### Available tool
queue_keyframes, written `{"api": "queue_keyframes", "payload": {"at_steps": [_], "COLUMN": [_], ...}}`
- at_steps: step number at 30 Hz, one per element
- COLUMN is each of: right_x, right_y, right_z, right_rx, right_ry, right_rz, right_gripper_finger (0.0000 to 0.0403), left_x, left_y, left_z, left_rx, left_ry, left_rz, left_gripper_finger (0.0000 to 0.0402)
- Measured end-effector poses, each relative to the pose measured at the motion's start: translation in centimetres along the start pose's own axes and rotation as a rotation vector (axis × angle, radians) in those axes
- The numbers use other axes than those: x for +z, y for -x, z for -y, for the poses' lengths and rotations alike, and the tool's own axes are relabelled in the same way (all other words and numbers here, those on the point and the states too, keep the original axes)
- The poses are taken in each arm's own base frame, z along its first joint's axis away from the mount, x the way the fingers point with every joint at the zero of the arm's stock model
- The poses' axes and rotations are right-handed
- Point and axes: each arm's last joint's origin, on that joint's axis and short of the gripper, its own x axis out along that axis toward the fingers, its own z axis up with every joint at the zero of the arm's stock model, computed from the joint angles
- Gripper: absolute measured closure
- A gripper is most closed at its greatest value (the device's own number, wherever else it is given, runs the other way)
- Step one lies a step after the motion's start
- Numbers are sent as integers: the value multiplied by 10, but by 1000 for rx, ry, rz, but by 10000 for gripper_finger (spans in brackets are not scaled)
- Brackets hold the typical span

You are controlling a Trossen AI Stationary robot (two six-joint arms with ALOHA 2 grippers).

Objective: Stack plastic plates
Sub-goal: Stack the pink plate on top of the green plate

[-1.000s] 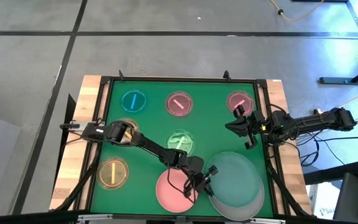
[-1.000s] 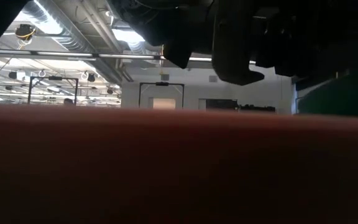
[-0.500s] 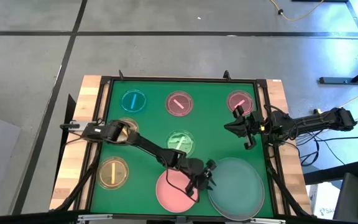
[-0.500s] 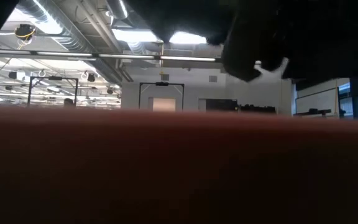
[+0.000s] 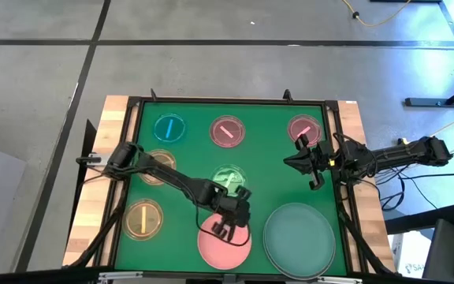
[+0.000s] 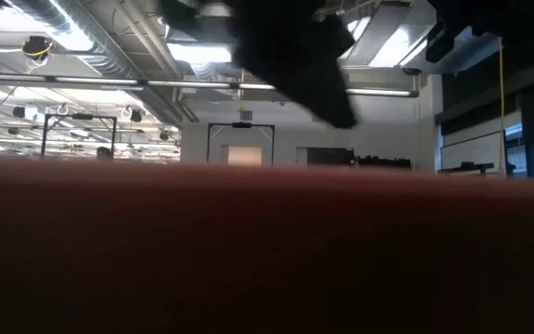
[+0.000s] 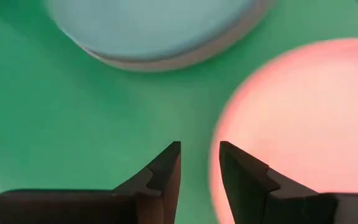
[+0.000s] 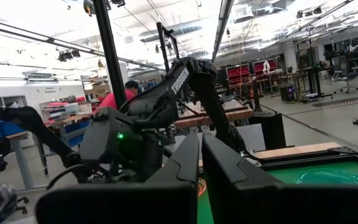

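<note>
Three large round plastic plates near: pink, teal on grey beside. Left gripper over pink rim, jaws slightly parted, empty. Right gripper parked aside, nearly closed, empty. Probably light, stiff, slick; best pinched at rim.

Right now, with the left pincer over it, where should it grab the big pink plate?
Grip the large pink plate by its raised rim, on the edge facing the teal and grey plates, one finger inside and one outside. It lies flat on the green mat, so only the rim gives purchase. The left pincer already sits there, partly open; the mat gap shows in the left wrist view.
</note>
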Motion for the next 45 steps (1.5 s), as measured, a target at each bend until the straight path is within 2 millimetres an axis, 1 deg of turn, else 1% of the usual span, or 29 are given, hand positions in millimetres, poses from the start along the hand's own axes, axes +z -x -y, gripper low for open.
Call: {"api": "queue_keyframes", "payload": {"at_steps": [3,6,10,14,19,21,24,32,36,41,45], "right_x": [0,0,-2,-3,-3,-2,-2,-3,-4,-4,-4], "right_y": [0,0,0,0,0,0,0,0,0,0,0], "right_z": [0,0,1,2,3,3,4,4,4,4,4], "right_rx": [0,-1,-7,-42,-91,-101,-102,-105,-108,-108,-108], "right_ry": [0,-1,-1,0,6,7,7,7,7,7,7], "right_rz": [0,-3,-22,-23,-14,-12,-12,-20,-31,-30,-31], "right_gripper_finger": [386,386,386,386,386,386,386,386,386,386,386], "left_x": [-9,-24,-48,-69,-88,-91,-95,-86,-86,-91,-93], "left_y": [7,11,18,26,20,17,14,14,13,-1,-8], "left_z": [4,7,13,19,24,25,28,34,33,35,38], "left_rx": [-81,-103,-47,40,63,46,29,-16,33,24,10], "left_ry": [45,102,217,376,619,678,691,687,724,745,735], "left_rz": [-41,-67,-96,-85,-104,-93,-101,-27,-19,-49,-63], "left_gripper_finger": [298,298,298,298,298,298,298,298,298,299,299]}}
